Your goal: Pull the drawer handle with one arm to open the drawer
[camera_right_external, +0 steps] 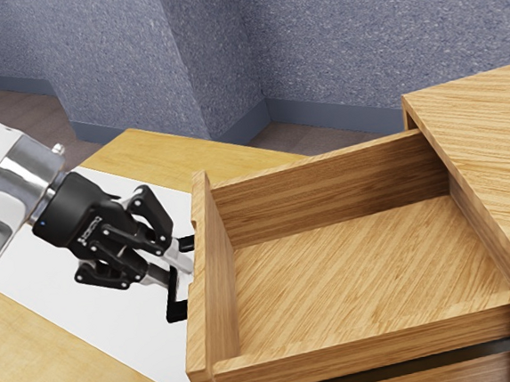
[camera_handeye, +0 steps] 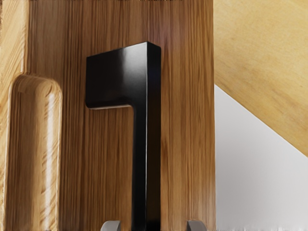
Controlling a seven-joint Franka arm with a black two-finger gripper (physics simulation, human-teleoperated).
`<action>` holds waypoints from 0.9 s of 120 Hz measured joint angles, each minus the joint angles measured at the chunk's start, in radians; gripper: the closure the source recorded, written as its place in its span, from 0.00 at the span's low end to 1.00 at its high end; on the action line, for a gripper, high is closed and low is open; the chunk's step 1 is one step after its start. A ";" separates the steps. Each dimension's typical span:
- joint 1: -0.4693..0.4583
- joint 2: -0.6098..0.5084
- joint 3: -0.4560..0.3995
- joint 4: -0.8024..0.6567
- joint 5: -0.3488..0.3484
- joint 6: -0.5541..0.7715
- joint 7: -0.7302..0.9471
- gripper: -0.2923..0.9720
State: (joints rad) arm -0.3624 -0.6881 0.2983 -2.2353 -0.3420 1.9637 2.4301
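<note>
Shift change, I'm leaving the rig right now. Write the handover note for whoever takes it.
Gripper: open, straddling the black bar handle. The wrist view shows a gap on each side of the bar.
Things: the light wooden drawer stands pulled far out of the wooden cabinet. The handle is on its front panel, facing the arm.
Done: the drawer is open.
Left: probably only backing the gripper off the handle. Pull further only if more travel is wanted.
</note>
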 joint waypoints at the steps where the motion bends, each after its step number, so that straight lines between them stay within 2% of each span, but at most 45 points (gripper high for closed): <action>1: 0.000 0.000 0.000 0.001 0.000 0.000 0.000 0.68; 18: 0.001 -0.007 0.001 0.045 0.004 -0.012 -0.003 0.66; 34: 0.054 0.041 -0.001 0.191 0.006 -0.059 -0.006 0.64; 41: 0.076 0.140 -0.005 0.313 0.039 -0.095 -0.015 0.62; 52: 0.080 0.365 -0.017 0.590 0.124 -0.188 -0.055 0.57; 63: 0.081 0.578 -0.026 0.865 0.225 -0.320 -0.131 0.49; 73: 0.073 0.707 -0.026 1.037 0.302 -0.453 -0.232 0.41; 88: 0.046 0.746 -0.021 1.092 0.360 -0.585 -0.389 0.33; 108: 0.104 0.744 -0.020 1.096 0.383 -0.670 -0.566 0.28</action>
State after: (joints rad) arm -0.2589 0.0563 0.2778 -1.1398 0.0406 1.2933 1.8637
